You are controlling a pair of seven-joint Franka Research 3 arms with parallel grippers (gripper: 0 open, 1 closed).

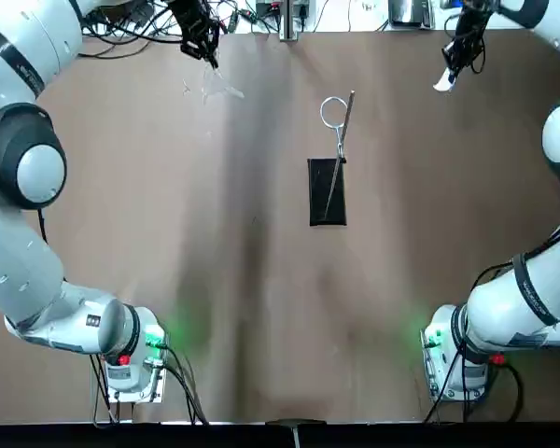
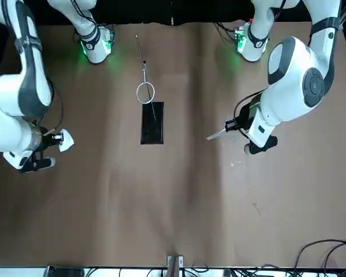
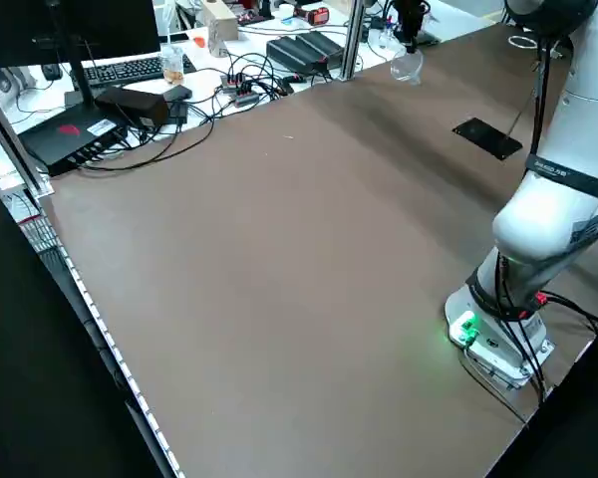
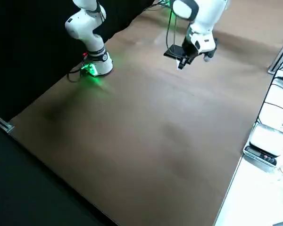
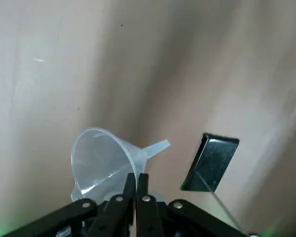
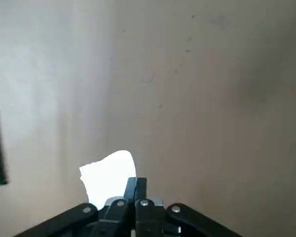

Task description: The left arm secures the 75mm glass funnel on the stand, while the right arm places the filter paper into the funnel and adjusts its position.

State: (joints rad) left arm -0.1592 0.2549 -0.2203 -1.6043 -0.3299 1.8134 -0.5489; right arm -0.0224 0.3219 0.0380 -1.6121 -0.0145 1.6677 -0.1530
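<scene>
Clamping the clear funnel (image 5: 106, 160) with the left tool (image 5: 136, 177), left of the stand (image 1: 328, 203); pinching the folded filter paper (image 6: 108, 178) with the right tool (image 6: 136, 180), right of it. Still to do: seating funnel in ring (image 2: 145, 93), then inserting and adjusting paper.

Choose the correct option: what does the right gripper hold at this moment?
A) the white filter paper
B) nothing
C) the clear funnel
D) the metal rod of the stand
A: the white filter paper is pinched between the fingertips of the right gripper, away from the stand.
</scene>
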